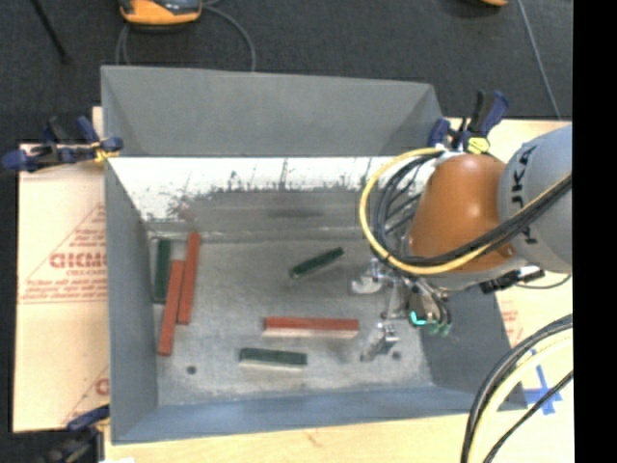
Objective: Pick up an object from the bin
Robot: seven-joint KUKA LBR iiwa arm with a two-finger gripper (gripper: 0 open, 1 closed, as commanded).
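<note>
Red stick [310, 325]: lying flat, mid-floor of the bin [270, 114].
End effector [382, 340]: low on the right, just off that stick's right end; open or closed, can't tell.
Green stick [273, 358]: just beside the red one, nearer the front wall.

Robot lab: clamped metal bin [125, 287]

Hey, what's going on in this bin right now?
A robot arm reaches into the grey bin from the right. Its gripper hangs low near the bin floor, just past the right end of a red stick. A dark green stick lies nearer the front and a tilted green stick further back. The left-hand sticks lie by the wall. Nothing seems lifted yet.
</note>
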